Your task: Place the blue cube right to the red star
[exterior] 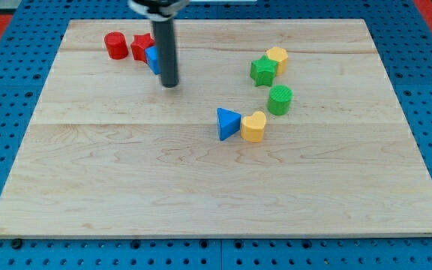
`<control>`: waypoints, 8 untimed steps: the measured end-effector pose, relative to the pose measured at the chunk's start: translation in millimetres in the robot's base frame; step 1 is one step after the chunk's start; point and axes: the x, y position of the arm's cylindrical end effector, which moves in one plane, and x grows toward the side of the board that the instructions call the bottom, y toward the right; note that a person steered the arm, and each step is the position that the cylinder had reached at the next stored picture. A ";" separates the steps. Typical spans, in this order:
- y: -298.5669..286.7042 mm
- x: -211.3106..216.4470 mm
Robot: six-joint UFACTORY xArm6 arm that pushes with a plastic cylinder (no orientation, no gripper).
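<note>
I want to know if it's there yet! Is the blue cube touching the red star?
Touching. The camera view shows the blue cube, partly hidden behind my tip, pressed against the red star with no wood between them.

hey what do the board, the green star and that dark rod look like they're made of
The board looks like pale wood with a matte finish: grain lines and plank seams show. The green star looks like moulded or printed plastic, solid colour with a soft sheen. The rod looks like dark metal or plastic, smooth, with a faint highlight; I can't tell which. My tip rests beside the blue cube.

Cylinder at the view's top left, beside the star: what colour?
Red. The cylinder sits left of the red star in the camera view.
</note>
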 end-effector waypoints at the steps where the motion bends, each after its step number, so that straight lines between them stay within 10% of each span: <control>1: -57.4 -10.1; 8: 30.3 -30.5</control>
